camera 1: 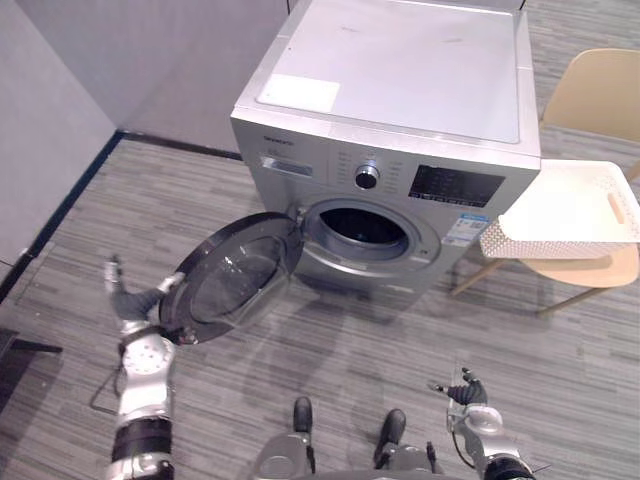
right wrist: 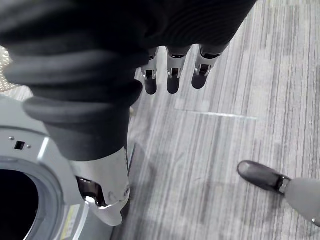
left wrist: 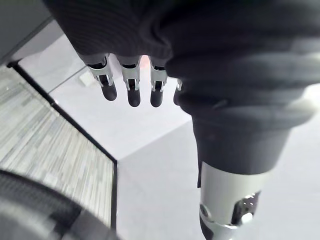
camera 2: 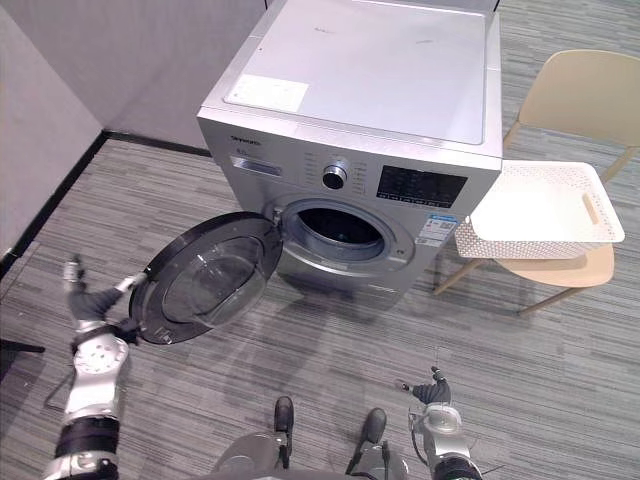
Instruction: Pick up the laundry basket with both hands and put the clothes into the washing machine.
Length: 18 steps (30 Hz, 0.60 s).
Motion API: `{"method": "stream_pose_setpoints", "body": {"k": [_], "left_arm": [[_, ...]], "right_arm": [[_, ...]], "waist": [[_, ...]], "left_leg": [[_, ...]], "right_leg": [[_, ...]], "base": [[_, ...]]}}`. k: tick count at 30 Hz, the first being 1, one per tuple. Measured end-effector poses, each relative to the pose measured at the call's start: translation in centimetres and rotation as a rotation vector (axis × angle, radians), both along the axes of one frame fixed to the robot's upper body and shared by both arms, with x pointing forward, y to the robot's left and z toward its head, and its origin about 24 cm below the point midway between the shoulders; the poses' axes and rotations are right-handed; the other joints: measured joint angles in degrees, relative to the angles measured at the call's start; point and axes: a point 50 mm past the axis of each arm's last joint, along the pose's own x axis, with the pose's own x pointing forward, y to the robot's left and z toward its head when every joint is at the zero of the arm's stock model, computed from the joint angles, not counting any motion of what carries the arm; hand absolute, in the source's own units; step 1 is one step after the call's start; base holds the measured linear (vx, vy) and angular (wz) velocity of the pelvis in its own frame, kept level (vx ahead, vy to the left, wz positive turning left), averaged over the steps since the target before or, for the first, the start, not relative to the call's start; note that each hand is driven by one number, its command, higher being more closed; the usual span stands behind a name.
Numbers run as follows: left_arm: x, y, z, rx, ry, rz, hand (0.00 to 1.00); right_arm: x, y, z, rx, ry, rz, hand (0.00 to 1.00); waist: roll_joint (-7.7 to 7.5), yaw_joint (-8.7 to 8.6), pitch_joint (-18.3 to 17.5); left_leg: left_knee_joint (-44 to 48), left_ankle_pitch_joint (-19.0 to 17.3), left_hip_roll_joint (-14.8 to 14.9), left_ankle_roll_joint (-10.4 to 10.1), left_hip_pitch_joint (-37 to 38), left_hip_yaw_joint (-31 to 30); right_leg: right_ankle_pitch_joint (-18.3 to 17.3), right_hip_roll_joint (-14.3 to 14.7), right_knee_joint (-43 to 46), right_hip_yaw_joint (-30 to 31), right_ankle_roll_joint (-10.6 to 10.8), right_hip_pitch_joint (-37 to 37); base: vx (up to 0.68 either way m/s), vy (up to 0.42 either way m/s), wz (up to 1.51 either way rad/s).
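Resting on the chair (camera 1: 600, 90) at mid-right, the laundry basket (camera 1: 575, 205) lies up-frame of both empty, slack-fingered hands — right hand (camera 1: 468, 392) nearer, left hand (camera 1: 135, 300) beside the washer door (camera 1: 235, 275)

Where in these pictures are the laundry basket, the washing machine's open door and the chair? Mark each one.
laundry basket (camera 2: 520, 247): right eye view, on its perforated front wall.
door (camera 1: 233, 280): left eye view, on the middle of its round glass.
chair (camera 1: 595, 92): left eye view, on its backrest.
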Motion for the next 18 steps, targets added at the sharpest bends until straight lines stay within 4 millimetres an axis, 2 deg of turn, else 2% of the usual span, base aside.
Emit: {"method": "stream_pose_setpoints", "body": {"k": [3,6,9,13,15,18], "left_arm": [[0.5,2.4,1.9,0.057,-0.004,0.061,0.00],[1.9,5.0,3.7,0.103,0.062,0.112,0.00],[3.0,6.2,4.5,0.112,0.137,0.095,0.00],[4.2,6.2,4.7,0.077,0.195,0.039,0.00],[4.7,6.4,5.6,0.084,0.191,0.024,0.00],[5.3,6.5,6.6,0.081,0.182,0.000,0.00]], "right_arm": [[0.2,0.0,0.1,-0.003,-0.005,0.008,0.00],[0.8,0.3,0.4,-0.002,-0.027,0.024,0.00],[1.3,0.7,0.6,-0.001,-0.040,0.049,0.00],[2.4,1.4,1.5,0.008,-0.098,0.095,0.00],[3.5,2.6,2.3,0.011,-0.153,0.159,0.00],[3.8,3.6,2.6,0.040,-0.177,0.192,0.00]], "waist": [[-1.65,0.01,-0.17],[-3.84,-0.06,0.97],[-5.50,-0.06,1.99],[-7.19,-0.03,2.94],[-8.67,-0.06,3.70],[-9.58,0.01,4.31]], "left_leg": [[-0.11,0.35,0.29,-0.20,-1.77,-0.05],[0.56,0.58,0.55,-0.14,-4.10,-0.14],[1.05,0.57,0.70,-0.14,-5.14,0.06],[1.65,0.55,1.00,-0.13,-6.71,1.06],[3.85,-0.43,1.95,-0.04,-8.85,2.42],[7.80,-2.08,3.12,-0.48,-10.96,3.09]], "right_leg": [[0.27,0.39,-0.20,0.05,-0.33,-1.77],[0.95,0.75,-0.73,0.12,-0.90,-3.54],[1.12,0.86,-0.72,0.40,-1.14,-4.53],[2.29,1.00,-0.65,2.60,-2.12,-6.53],[3.38,1.33,-0.65,5.49,-2.59,-8.57],[4.89,2.32,-0.63,8.14,-2.84,-9.57]], "base": [[0.01,-0.012,-0.04],[0.02,-0.007,-0.01],[0.00,0.001,-0.03],[-0.03,0.027,-0.16],[-0.07,0.022,-0.35],[-0.08,0.008,-0.25]]}}
